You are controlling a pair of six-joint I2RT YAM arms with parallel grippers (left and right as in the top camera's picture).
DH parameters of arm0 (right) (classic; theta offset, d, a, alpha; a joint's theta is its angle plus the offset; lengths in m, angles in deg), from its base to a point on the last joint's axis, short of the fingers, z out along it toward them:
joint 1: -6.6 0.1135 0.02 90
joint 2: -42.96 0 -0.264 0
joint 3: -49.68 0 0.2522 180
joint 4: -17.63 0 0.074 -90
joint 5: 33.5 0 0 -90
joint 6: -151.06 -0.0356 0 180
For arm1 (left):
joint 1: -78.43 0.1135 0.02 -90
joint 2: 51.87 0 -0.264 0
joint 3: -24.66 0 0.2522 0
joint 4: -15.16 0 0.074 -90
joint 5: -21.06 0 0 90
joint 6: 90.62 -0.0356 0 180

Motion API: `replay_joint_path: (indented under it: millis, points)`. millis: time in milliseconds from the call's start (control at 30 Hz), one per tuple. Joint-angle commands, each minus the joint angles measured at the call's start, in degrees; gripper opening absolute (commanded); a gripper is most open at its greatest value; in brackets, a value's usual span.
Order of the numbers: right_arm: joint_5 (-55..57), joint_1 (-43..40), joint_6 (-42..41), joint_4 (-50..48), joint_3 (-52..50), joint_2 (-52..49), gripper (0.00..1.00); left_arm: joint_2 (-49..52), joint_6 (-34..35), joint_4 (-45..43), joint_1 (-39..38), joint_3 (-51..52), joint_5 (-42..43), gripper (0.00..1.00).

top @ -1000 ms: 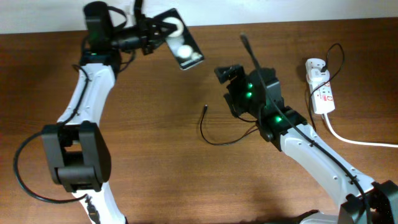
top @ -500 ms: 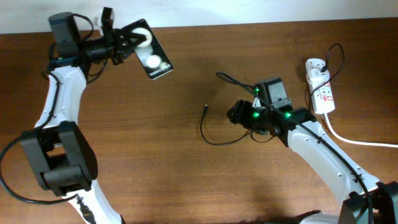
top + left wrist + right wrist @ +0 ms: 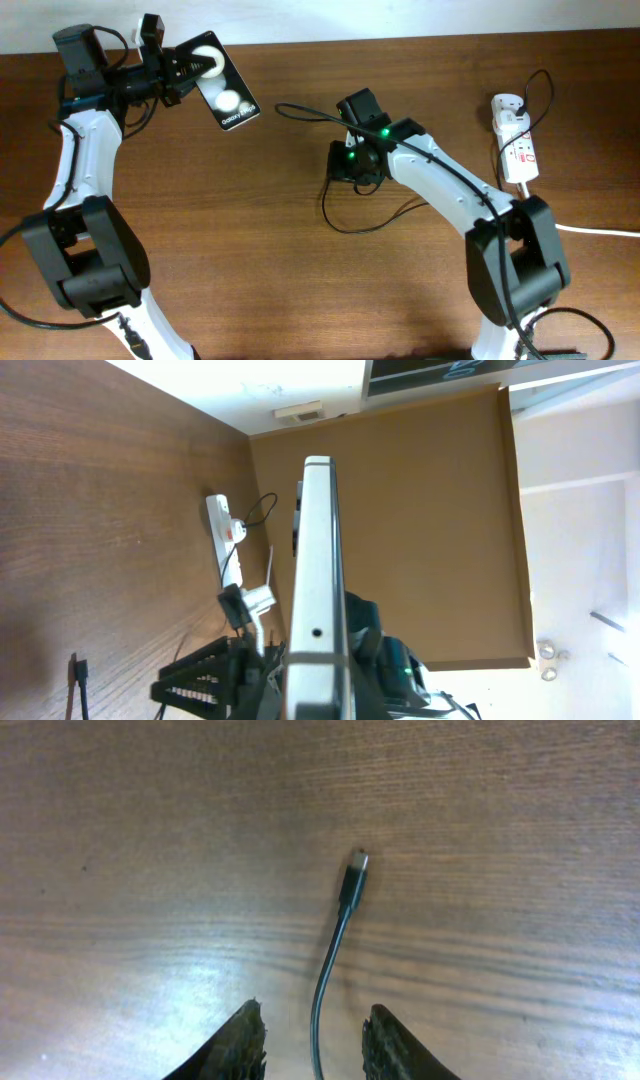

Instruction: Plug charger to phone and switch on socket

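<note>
Overhead, left pincer point(image 3: 186, 73) grips phone point(image 3: 232, 100); right pincer point(image 3: 312, 1025) spread astride charger point(image 3: 350, 890).

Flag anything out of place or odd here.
The phone is off the table, held tilted in the air by the left claw near the far-left corner. The charger tip lies loose on the table, unplugged, just ahead of the open right claw. Nothing looks spilled or damaged.
</note>
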Motion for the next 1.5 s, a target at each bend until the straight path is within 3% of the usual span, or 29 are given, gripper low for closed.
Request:
replay_joint_path:
  millis: [0,667,900,1033,1200,1367,1400,1467]
  points:
    - [0.9,0.3,-0.3,-2.8,1.3,-2.1,0.35,-0.1,-0.7,-0.1,0.0,-0.6,1.7,0.0]
    - [2.8,2.1,-1.4,-7.5,1.3,-11.7,0.34,-0.1,-0.7,-0.1,0.0,-0.6,2.1,0.0]
    - [5.0,2.0,-2.8,-7.5,1.3,-15.8,0.04,-0.1,-0.7,-0.1,0.0,-0.6,2.2,0.0]
    - [11.2,2.2,5.4,5.8,10.8,-15.7,0.04,-0.1,-0.7,-0.1,0.0,-0.6,2.2,0.0]
    - [13.3,2.4,7.5,11.0,12.8,-18.1,0.04,-0.1,-0.7,-0.1,0.0,-0.6,2.2,0.0]
    - [10.7,2.4,8.2,11.2,12.8,-21.0,0.22,-0.1,-0.7,-0.1,0.0,-0.6,2.2,0.0]
    - [10.7,2.4,8.1,11.2,12.8,-21.1,0.21,-0.1,-0.7,-0.1,-0.1,-0.6,2.2,0.0]
    - [10.0,2.4,7.9,10.8,12.8,-21.1,0.09,-0.1,-0.7,-0.1,-0.1,-0.6,2.2,0.0]
